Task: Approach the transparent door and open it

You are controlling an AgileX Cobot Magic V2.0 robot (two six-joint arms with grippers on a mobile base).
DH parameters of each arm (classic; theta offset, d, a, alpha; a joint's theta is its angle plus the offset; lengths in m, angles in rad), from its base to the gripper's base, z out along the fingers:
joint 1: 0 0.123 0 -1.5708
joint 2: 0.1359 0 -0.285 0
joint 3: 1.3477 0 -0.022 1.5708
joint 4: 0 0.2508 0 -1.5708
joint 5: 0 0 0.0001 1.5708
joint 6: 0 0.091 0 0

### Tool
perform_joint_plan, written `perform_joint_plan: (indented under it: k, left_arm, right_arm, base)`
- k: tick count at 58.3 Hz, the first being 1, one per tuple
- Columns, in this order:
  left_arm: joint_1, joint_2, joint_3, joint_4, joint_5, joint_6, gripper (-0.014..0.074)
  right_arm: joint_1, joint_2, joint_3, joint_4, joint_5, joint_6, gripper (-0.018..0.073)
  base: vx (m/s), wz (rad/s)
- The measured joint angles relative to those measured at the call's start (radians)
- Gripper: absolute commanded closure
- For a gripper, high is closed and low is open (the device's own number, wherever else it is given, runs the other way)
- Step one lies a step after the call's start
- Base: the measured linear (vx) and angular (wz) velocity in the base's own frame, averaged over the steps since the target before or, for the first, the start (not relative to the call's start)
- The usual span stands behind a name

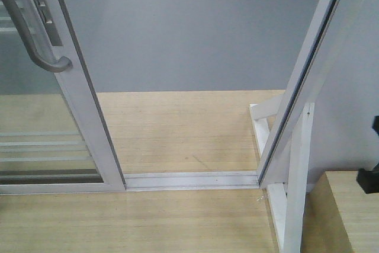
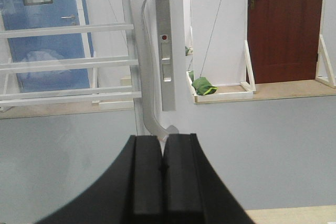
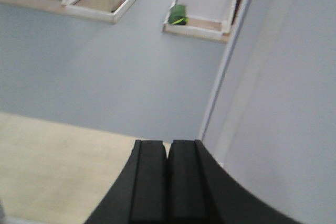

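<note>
The transparent door [image 1: 41, 140] stands at the left of the front view, a glass panel with thin white bars in a white frame. Its curved grey handle [image 1: 32, 39] is on the right upright. A gap lies between that upright and the white jamb [image 1: 302, 81]. In the left wrist view the handle [image 2: 143, 51] rises beside a grey lock plate [image 2: 166, 56], with the barred glass [image 2: 63, 64] to its left. My left gripper [image 2: 163, 138] is shut and empty, its tips just below the handle's lower end. My right gripper [image 3: 168, 143] is shut and empty over the floor.
A white floor track [image 1: 189, 179] crosses the doorway, with wood floor [image 1: 177, 128] and grey floor [image 1: 189, 34] beyond. A white brace [image 1: 296, 194] and a wooden platform [image 1: 349, 211] stand at the right. A black part [image 1: 368, 177] shows at the right edge. A white wall [image 3: 283, 103] is right of the right gripper.
</note>
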Motion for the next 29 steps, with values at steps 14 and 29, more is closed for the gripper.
perform_joint_plan:
  k: [14,29]
  left_arm:
    - [0.0,0.0,0.0,0.0,0.0,0.0,0.0602]
    - [0.0,0.0,0.0,0.0,0.001,0.0,0.0602]
  right_arm:
    - [-0.098,-0.297,0.187,-0.012,-0.019,0.005,0.057]
    - [-0.101,-0.431,0.301,0.041,0.079,0.011,0.0567]
  base:
    - [0.0,0.0]
    - [0.0,0.0]
